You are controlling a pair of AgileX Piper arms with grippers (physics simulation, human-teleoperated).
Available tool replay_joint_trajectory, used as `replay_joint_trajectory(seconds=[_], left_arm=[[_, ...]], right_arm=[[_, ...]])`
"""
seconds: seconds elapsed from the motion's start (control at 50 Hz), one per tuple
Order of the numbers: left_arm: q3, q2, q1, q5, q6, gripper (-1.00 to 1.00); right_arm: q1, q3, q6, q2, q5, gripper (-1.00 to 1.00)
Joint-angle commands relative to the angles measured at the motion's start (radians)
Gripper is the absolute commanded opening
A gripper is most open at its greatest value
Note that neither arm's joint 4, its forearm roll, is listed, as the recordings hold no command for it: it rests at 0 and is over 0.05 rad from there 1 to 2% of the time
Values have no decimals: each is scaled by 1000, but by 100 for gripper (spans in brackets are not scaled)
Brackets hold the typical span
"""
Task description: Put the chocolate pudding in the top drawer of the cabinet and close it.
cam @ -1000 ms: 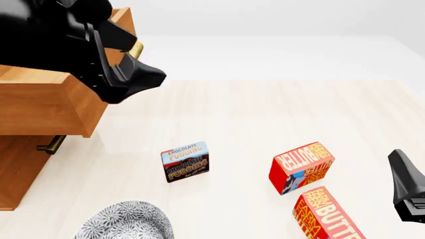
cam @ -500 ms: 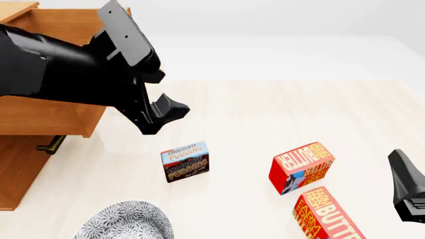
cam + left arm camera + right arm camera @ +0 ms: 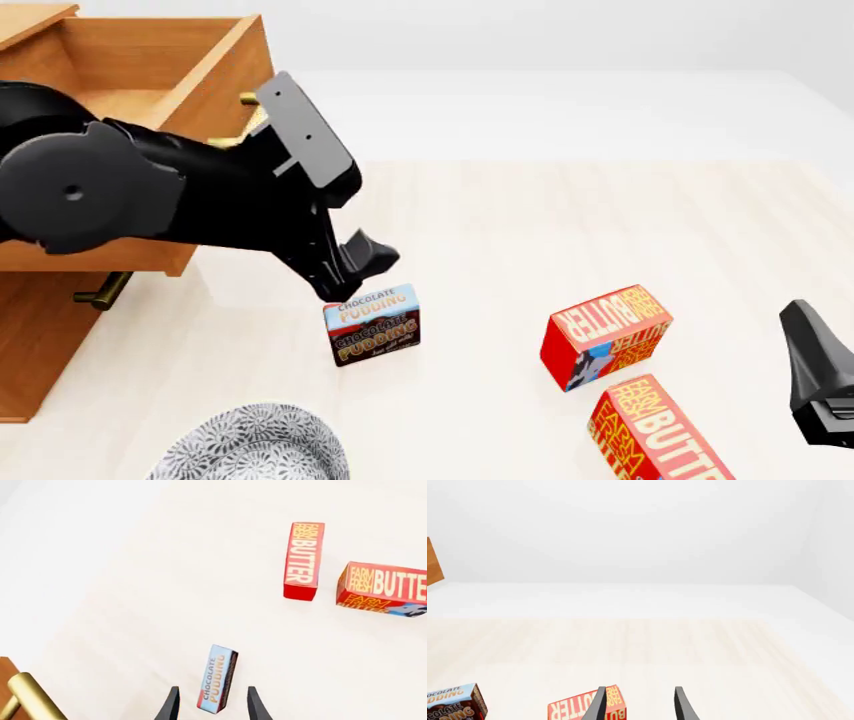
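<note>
Fingers [image 3: 175, 707] of the left gripper [image 3: 211, 711] spread wide above the chocolate pudding [image 3: 218, 678], gripping nothing yet, lined up to pinch its narrow sides.

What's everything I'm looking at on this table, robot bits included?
Cabinet: one, light-brown wood, at the table's left edge.
Top drawer: one, same wood, pulled open; what shows of its inside is bare.
Lower drawer handle: one, brass bar, under the open drawer.
Chocolate pudding: one small box, light blue over dark brown, standing on edge near the table's middle.
Butter boxes: two, red-orange, right of the pudding, one farther from the camera, one at the bottom edge.
Plate: one, grey patterned, at the near edge, partly cut off.
Table: one, pale wood.
Left gripper: black, open, fingers above the pudding.
Right gripper: black, open, low at the right, holding nothing.
</note>
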Motion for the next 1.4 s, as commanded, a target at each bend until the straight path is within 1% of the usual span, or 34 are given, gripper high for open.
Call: replay_joint_trajectory(seconds=[0.02,0.16,0.24,0.26,0.3,0.36,0.4,0.44,0.56,0.82,0.84,1.02,1.12,1.18,1.4], left_arm=[[56,31,26,-62,-13,100],[81,42,61,-99,7,100],[86,54,67,-112,8,100],[98,45,82,-120,23,100],[102,50,87,-128,26,100],[102,68,90,-140,21,100],[93,93,81,-146,2,100],[100,109,84,-162,8,100],[83,137,75,-165,-2,100],[68,210,89,-197,-17,100],[56,226,78,-194,-35,100],[72,246,80,-222,-41,100],[62,278,50,-225,-75,100],[68,276,56,-231,-68,100],[77,313,39,-254,-100,100]], right_arm=[[-1,1,0,-1,0,100],[-1,1,0,-1,0,100],[-1,1,0,-1,0,100],[-1,1,0,-1,0,100],[-1,1,0,-1,0,100],[-1,1,0,-1,0,100],[-1,1,0,-1,0,100],[-1,1,0,-1,0,100],[-1,1,0,-1,0,100],[-1,1,0,-1,0,100],[-1,1,0,-1,1,100],[-1,1,0,-1,0,100],[-1,1,0,-2,0,100],[-1,1,0,-1,0,100],[-1,1,0,-2,0,100]])
